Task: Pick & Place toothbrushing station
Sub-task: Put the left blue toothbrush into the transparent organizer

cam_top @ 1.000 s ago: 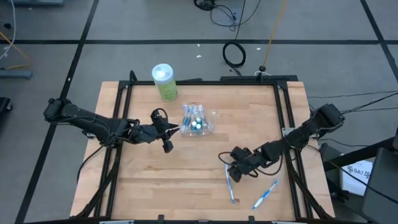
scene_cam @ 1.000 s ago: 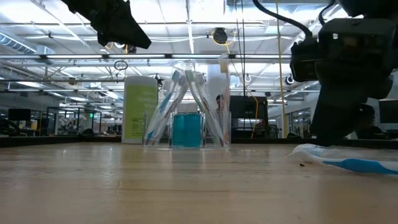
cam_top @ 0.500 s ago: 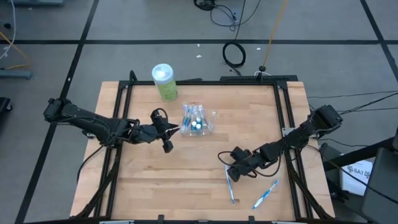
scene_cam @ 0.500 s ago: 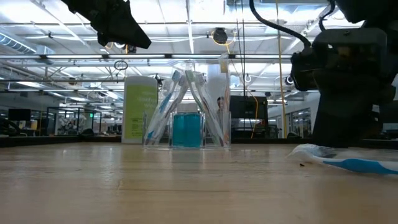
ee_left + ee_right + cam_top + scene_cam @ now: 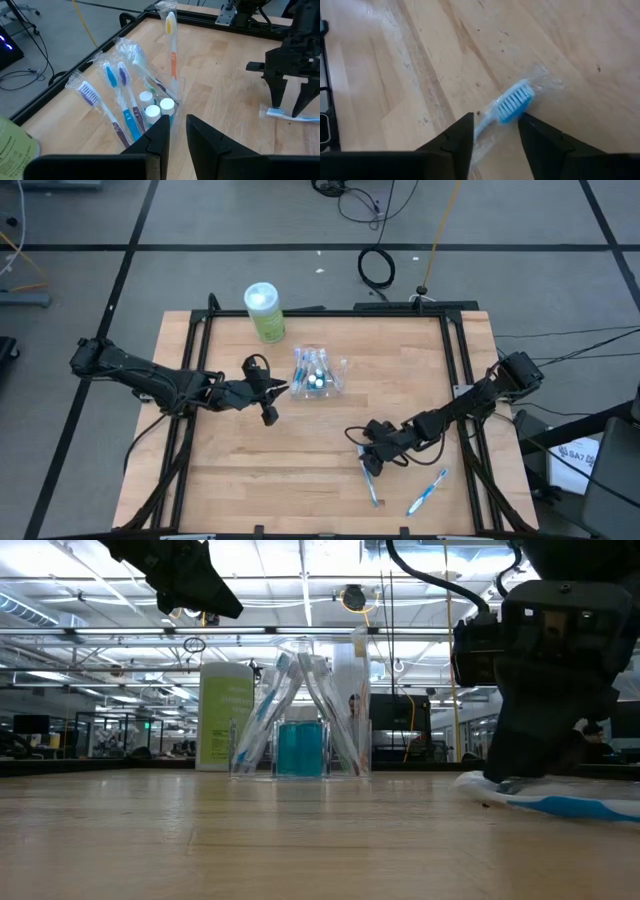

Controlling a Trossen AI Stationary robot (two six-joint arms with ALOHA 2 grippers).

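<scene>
Near the middle of the wooden table (image 5: 250, 470) we see a clear holder (image 5: 318, 373) standing upright, with several plastic-wrapped toothbrushes leaning out of it at angles; in the left wrist view we make out blue-headed ones, one with white and violet bristles, a yellow-and-orange toothbrush (image 5: 171, 47) rising highest, and three small white caps (image 5: 161, 104) low in the holder. From table height a turquoise block (image 5: 301, 748) shows inside its clear walls. Behind it, near the table's far edge, stands a green canister (image 5: 265, 312) with a pale lid; what it holds we cannot tell. The left gripper (image 5: 273, 393) hangs just beside the holder, raised off the table, its fingers (image 5: 206, 145) drawn close with only a slim gap and nothing between them. The right gripper (image 5: 371, 463) is down at the table toward the near edge, its fingers (image 5: 454, 137) spread and straddling the blue-bristled toothbrush (image 5: 512, 102), which lies flat on the wood in a crinkled clear wrapper; we cannot tell whether the fingers touch it. A second blue toothbrush (image 5: 426, 491) lies near it, closer to the near right corner, apart from the gripper.
</scene>
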